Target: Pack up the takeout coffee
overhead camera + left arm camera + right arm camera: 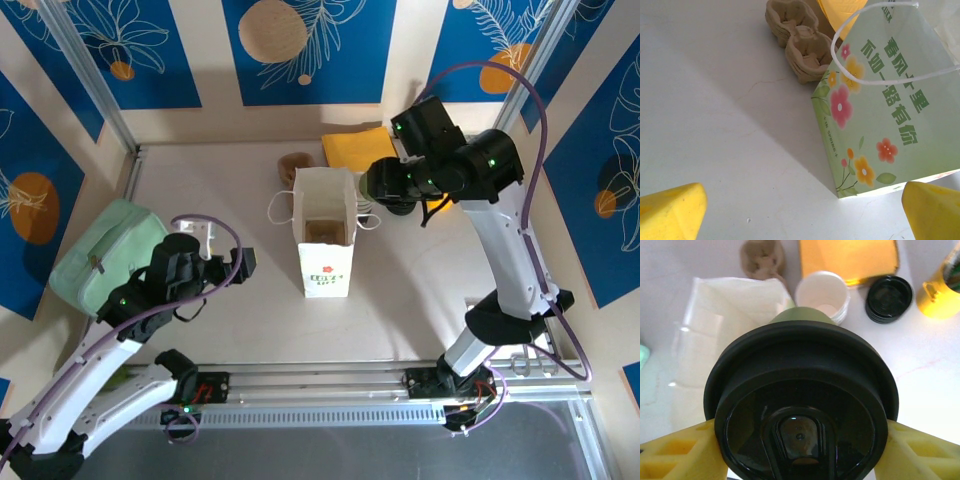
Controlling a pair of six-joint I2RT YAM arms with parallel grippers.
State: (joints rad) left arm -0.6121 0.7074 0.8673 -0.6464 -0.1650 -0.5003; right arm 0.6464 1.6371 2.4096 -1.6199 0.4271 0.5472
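i have the coffee [800, 390] in the right gripper [800, 452]: its yellow fingers [680, 450] sit partly closed against the cup on both sides, just under the black lid. in the top view that gripper [385, 195] hangs at about 2 o'clock from the bag [325, 235], just beside its open mouth. the cup's base is clear of the table [200, 180]. the left gripper [240, 265] waits at the bag's 8 o'clock with its jaws spread wide and nothing between them. from its wrist camera the bag's printed side [890, 100] stands close ahead, apart from the fingers [670, 210].

i judge this as the carry step: cup gripped, not yet in the bag. next i would bring the coffee toward 9 o'clock until it sits over the opening, keep it upright, then lower it straight in. the mouth is narrow and the paper light, so the left gripper may need to steady the bag.
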